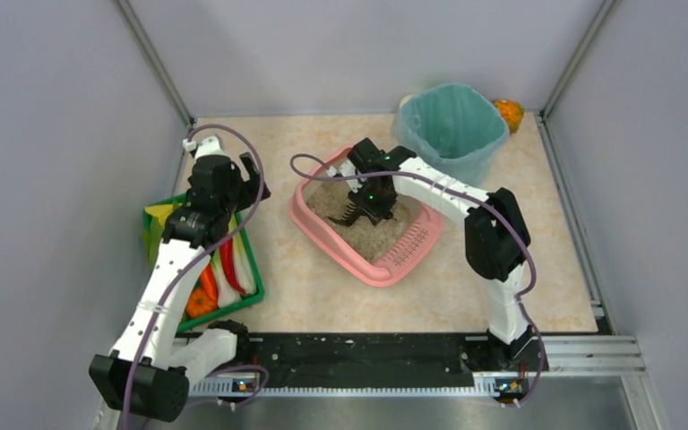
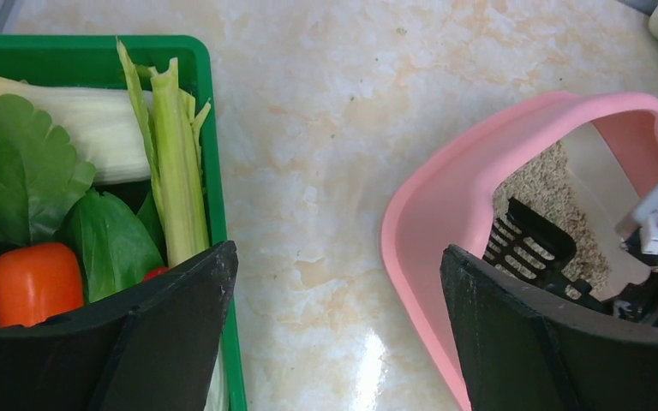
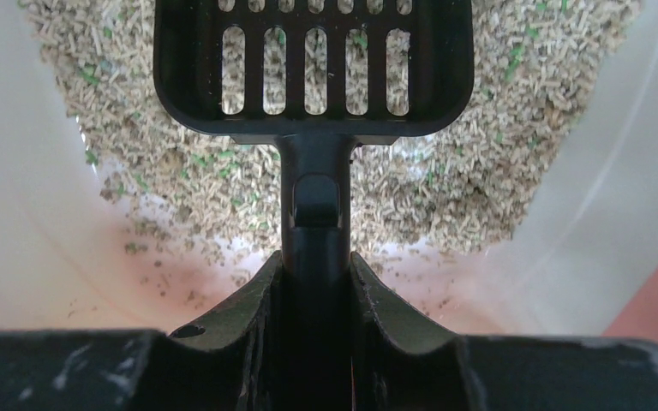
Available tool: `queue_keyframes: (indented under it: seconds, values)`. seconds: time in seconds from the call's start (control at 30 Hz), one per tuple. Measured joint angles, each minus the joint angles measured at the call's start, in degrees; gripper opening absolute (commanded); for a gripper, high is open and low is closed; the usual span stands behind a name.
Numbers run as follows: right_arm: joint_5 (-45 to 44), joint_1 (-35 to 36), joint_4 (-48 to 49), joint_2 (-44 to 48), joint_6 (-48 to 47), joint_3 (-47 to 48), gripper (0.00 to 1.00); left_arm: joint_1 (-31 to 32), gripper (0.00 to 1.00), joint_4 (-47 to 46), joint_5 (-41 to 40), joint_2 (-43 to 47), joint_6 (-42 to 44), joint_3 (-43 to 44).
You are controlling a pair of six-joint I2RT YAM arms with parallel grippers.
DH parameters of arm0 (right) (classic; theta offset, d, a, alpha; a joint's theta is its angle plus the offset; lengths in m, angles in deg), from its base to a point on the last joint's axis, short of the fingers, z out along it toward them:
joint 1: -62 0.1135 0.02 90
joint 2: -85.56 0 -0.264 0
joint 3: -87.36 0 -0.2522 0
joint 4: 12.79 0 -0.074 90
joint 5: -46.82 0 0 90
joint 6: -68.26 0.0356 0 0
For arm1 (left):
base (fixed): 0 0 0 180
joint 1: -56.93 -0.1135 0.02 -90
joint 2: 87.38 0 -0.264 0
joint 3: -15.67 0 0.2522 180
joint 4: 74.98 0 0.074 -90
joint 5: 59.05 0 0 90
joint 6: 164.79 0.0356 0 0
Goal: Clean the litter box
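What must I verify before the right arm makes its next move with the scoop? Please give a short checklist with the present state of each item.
1. Right claw shut firmly on the scoop handle: ok.
2. Scoop head over the litter, inside the litter box: ok.
3. Waste caught on the scoop: cannot tell; part of the head is out of frame.
4. Bin open, standing beside the litter box: ok.
5. Left claw open, outside the litter box, between it and the green tray: ok.
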Motion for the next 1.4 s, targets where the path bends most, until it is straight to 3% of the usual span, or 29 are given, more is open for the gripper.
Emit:
queue_keyframes:
  seconds: [0.27,0.57,1.13,1.4]
  values:
    - [-0.15,0.02,9.84,-0.96,1.25,-5.42,0.00,0.00,0.93,0.52,-0.22,-2.14,0.04,3.26]
    - [-0.02,0.04,29.31,0.92,3.43,-18.29,0.00,0.00,0.92,0.13,0.33,-7.13,1.18,6.58]
    - [3.85,-1.49,28.87,1.11,6.16,-11.30,0.00,0.00,0.92,-0.90,1.14,-9.60,3.32,8.35]
    - [5.49,-1.64,38.75,1.20,6.27,-19.34,0.00,0.00,0.92,-1.27,1.79,-9.60,3.52,8.35]
